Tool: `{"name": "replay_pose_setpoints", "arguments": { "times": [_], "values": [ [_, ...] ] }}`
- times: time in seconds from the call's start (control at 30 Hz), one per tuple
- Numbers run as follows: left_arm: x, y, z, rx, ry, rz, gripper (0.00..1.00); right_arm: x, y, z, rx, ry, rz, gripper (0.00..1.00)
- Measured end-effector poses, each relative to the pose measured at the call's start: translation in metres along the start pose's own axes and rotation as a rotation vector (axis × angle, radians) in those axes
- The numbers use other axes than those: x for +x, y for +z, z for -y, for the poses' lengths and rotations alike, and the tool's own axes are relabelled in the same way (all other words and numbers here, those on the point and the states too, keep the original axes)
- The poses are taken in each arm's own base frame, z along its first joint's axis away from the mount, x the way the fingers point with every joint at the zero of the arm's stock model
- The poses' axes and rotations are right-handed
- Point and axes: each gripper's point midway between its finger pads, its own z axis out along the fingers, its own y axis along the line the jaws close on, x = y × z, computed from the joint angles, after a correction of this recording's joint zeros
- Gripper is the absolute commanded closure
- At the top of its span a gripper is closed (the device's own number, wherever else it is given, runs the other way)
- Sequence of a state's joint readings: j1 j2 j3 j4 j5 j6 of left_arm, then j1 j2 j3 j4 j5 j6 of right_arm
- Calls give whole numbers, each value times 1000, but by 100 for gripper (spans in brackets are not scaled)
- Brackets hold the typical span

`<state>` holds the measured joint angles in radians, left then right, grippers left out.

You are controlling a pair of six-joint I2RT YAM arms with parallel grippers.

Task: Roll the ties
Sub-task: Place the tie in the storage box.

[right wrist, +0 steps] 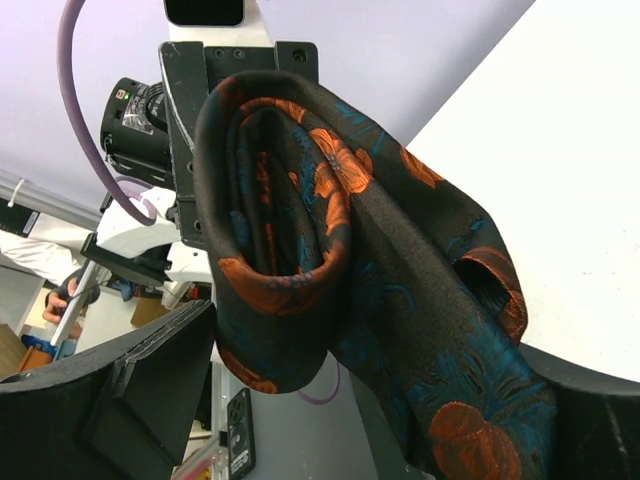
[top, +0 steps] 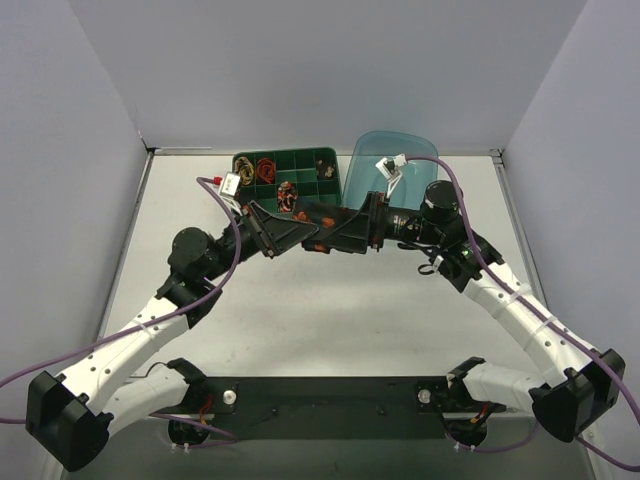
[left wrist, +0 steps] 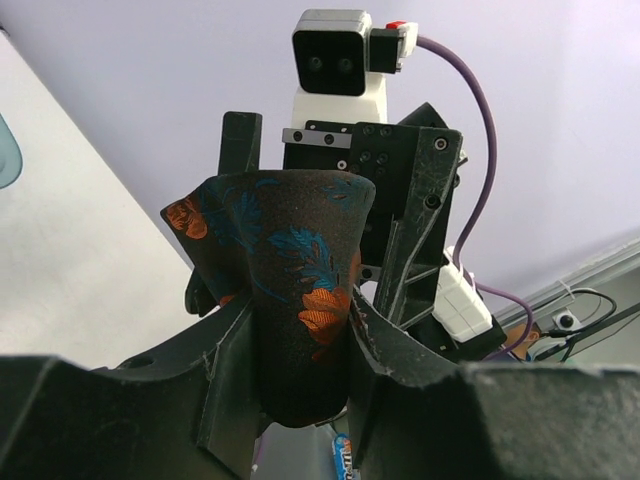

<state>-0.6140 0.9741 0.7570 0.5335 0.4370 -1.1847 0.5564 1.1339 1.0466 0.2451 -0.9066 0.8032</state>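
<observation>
A black tie with orange-red blotches [top: 322, 232] is held up between my two grippers over the table's back half, partly rolled. My left gripper [top: 298, 232] is shut on it; in the left wrist view the coil [left wrist: 290, 260] is squeezed between the fingers [left wrist: 225, 370]. My right gripper [top: 348, 228] faces the left one. In the right wrist view the rolled tie [right wrist: 400, 260] drapes over the right finger. A gap shows between it and the left finger [right wrist: 150, 380], so the jaws stand apart. Gold-black [top: 245, 165] and red [top: 266, 168] coils lie in a green tray.
The green compartment tray [top: 322, 158] stands at the back centre, with another dark orange coil [top: 287, 196] in it. A translucent blue bin [top: 400, 150] stands to its right. Grey walls close in the table on three sides.
</observation>
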Motion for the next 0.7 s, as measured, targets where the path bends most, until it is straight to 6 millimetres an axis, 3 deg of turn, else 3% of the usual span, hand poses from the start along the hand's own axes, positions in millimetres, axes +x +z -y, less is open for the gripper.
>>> {"name": "replay_pose_setpoints", "arguments": {
  "times": [0.17, 0.37, 0.43, 0.7],
  "values": [
    [1, 0, -7, -29, 8, -1, 58, -3, 2, 0, 3, -2, 4, 20],
    [1, -1, -14, -58, 20, 3, 58, -7, 5, 0, -1, 4, -1, 49],
    [0, -2, -16, -68, 23, 9, 58, -5, 9, 4, -1, 19, -15, 50],
    [0, -2, -32, -132, 31, 15, 57, 1, 17, 16, -3, 57, -58, 72]
  ]
}}
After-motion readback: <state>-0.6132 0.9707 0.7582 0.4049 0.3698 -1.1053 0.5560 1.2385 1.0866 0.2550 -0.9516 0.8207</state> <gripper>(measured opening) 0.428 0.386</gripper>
